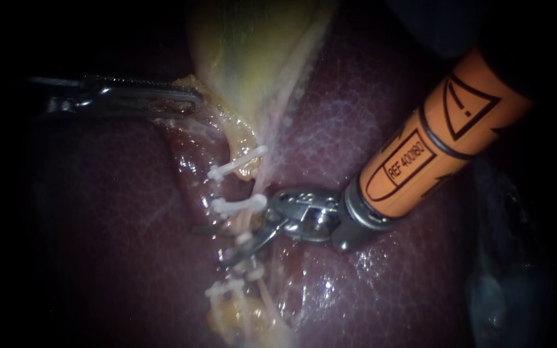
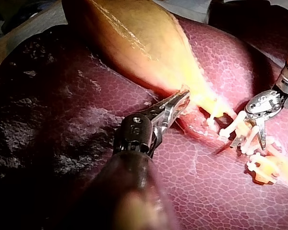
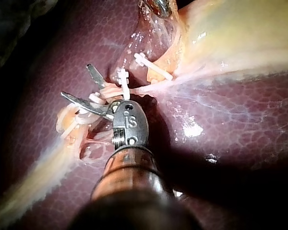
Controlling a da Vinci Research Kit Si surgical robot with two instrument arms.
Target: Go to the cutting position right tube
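My right instrument [image 1: 211, 245] comes in from the upper right on an orange shaft, and its two thin blades stand open. A pale tube [image 1: 245, 237] lies between the blades, in the gap between white clips [image 1: 238, 205] above and more clips [image 1: 227, 283] below. The right wrist view shows those blades [image 3: 77, 81] spread on either side of the tube [image 3: 103, 93]. Whether this is the right tube I cannot tell. My left instrument [image 1: 188, 100] comes in from the left, its jaws shut on the gallbladder's [image 1: 253, 51] lower edge.
Dark red liver [image 1: 388, 290] lies all around and under the tubes. Another white clip [image 1: 236, 162] sits close under the gallbladder's neck. Yellowish fatty tissue [image 1: 227, 322] trails below the lowest clips.
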